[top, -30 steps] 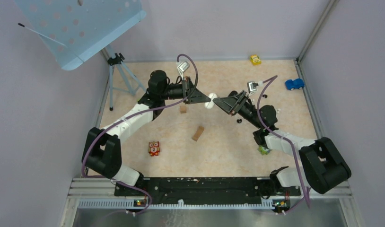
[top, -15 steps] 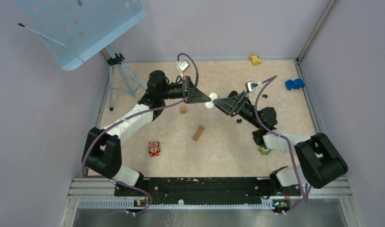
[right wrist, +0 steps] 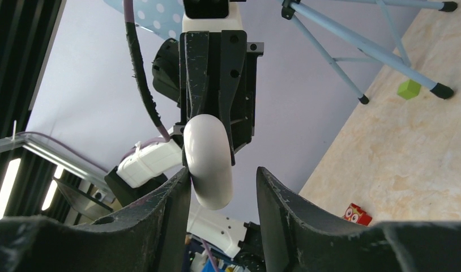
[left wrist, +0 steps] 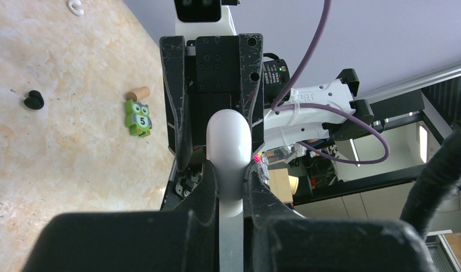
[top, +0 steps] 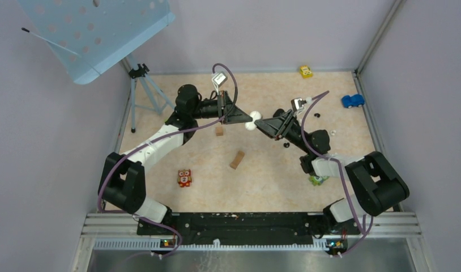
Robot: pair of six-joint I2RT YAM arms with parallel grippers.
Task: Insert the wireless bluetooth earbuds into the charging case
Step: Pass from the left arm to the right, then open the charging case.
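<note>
Currently the case-opening step, I judge. My left gripper [left wrist: 229,175] is clamped on the white charging case [left wrist: 229,136]. My right gripper [right wrist: 222,175] has its jaws apart around the case's free end. A black earbud [left wrist: 33,100] lies on the table [left wrist: 75,147], well apart from both. Next, my right jaws need a square pinch.

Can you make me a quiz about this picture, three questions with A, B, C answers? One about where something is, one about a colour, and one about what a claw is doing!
1. Where is the blue toy car?
A. by the far right edge of the table
B. in the middle of the table
C. at the near edge of the table

2. What colour is the charging case?
A. black
B. white
C. green

3. What is the left claw doing?
A. hanging open, holding nothing
B. shut on the charging case
C. lying flat on the table

Answers:
1 A: the top view shows it beside the right wall.
2 B: both wrist views show it white.
3 B: its fingers press the case from both sides.
</note>
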